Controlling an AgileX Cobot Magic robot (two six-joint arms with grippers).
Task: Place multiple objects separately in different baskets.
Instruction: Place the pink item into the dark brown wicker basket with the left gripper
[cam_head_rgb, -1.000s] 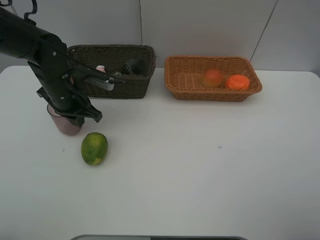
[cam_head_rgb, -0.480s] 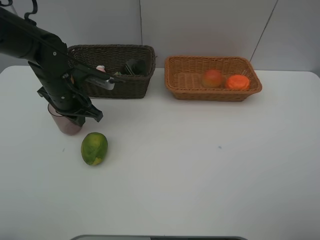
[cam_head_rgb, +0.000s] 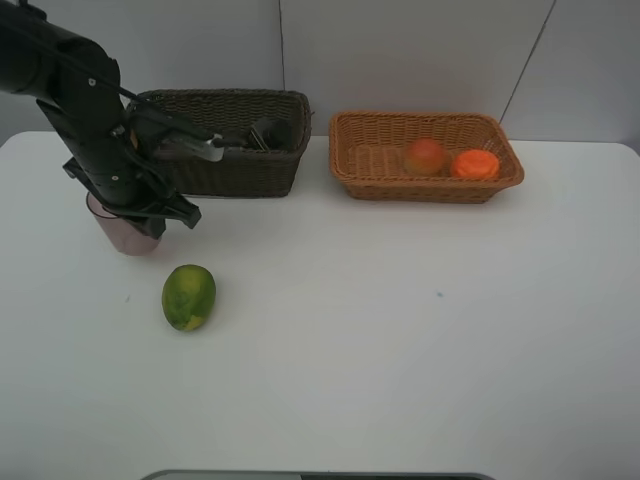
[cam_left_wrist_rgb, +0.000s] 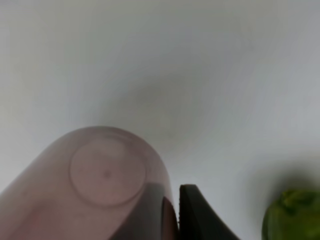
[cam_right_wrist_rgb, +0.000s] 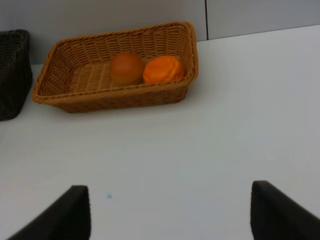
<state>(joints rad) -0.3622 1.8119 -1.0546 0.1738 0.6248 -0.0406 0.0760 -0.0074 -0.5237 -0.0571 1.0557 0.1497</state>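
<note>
The left gripper (cam_left_wrist_rgb: 172, 220) pinches the smooth, translucent mauve cup (cam_left_wrist_rgb: 107, 172) by its wall; the right gripper (cam_right_wrist_rgb: 172, 215) has its fingers spread wide. A round orange (cam_right_wrist_rgb: 163, 69) lies in the woven tan basket (cam_right_wrist_rgb: 75, 100).

**Two baskets at the far side, cup and fruit at the near left**

On the desk (cam_head_rgb: 400, 340), two baskets stand side by side along the far edge, apart from each other. The left basket (cam_head_rgb: 235, 175) sits left of the middle and the right basket (cam_head_rgb: 425, 190) right of it. A bottle (cam_head_rgb: 268, 133) lies in the right end of the left basket. In the right half of the right basket, a peach (cam_head_rgb: 426, 156) and an orange (cam_head_rgb: 474, 164) lie just beside each other, with the orange to the right. A cup (cam_head_rgb: 120, 235) is near the left basket's left end, on its near side. The left arm's fingers (cam_left_wrist_rgb: 195, 215) touch the cup's side. A fruit (cam_head_rgb: 189, 296) lies alone on the desk, nearer than the cup and a little to its right, not touching it.
</note>
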